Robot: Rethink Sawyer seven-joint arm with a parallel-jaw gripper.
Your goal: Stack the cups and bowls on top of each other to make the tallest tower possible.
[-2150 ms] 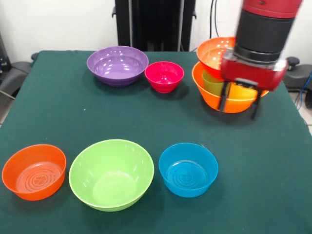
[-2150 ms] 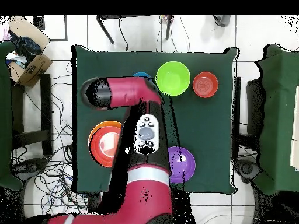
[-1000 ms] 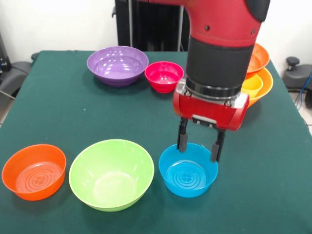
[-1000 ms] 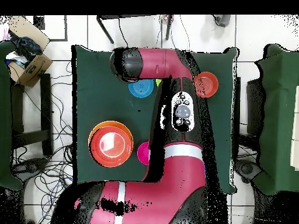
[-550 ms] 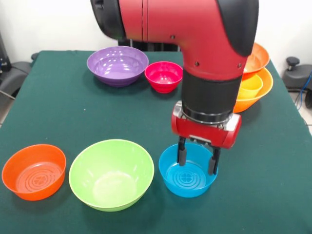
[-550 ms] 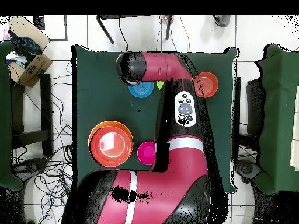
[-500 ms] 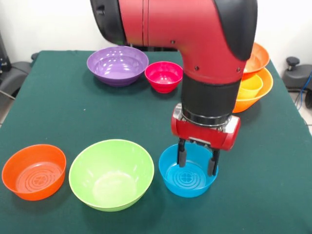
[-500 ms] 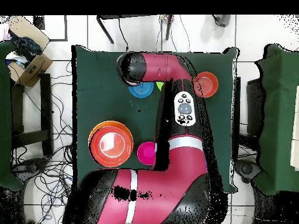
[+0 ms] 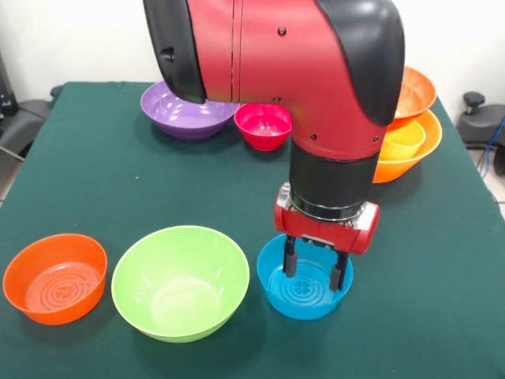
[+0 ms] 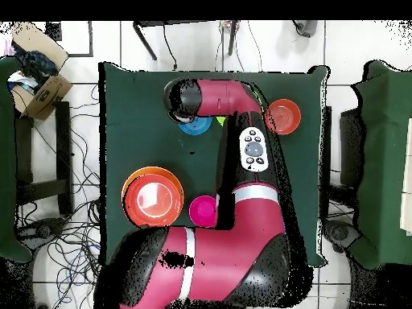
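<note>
Table (image 9: 95, 158): dark green cloth, all four edges visible from overhead. Bare cloth runs across the middle band and the 9 o'clock side in the front view; a narrower bare strip lies along the 3 o'clock edge below the stack.

Gripper (image 9: 314, 270): black fingers (image 9: 289, 257) pointing straight down, parted, both tips at the small blue bowl (image 9: 304, 276) as seen from the front. Nothing is clamped between them; contact with the bowl's wall cannot be told. The arm (image 9: 316, 79) fills the upper centre of the front view and covers most of the table's middle from overhead.

Small blue bowl: translucent, upright, ringed floor, standing at 6 o'clock near the front edge; overhead only a sliver shows (image 10: 193, 127) under the wrist.

Big lime green bowl (image 9: 180, 280): upright, just beside the blue bowl at its 9 o'clock, not touching.

Small orange bowl (image 9: 55, 276): upright, ringed floor, near the 8 o'clock corner, apart from the lime bowl.

Purple bowl (image 9: 170, 117): upright at 11 o'clock by the far edge, partly behind the arm.

Small pink bowl (image 9: 264, 125): upright, just beside the purple bowl at its 3 o'clock.

Tower (image 9: 406, 142): at 2 o'clock near the table's edge; big orange bowl at the bottom, a yellow piece (image 9: 404, 136) nested inside, a wide red-orange bowl (image 9: 414, 91) tilted on top.
</note>
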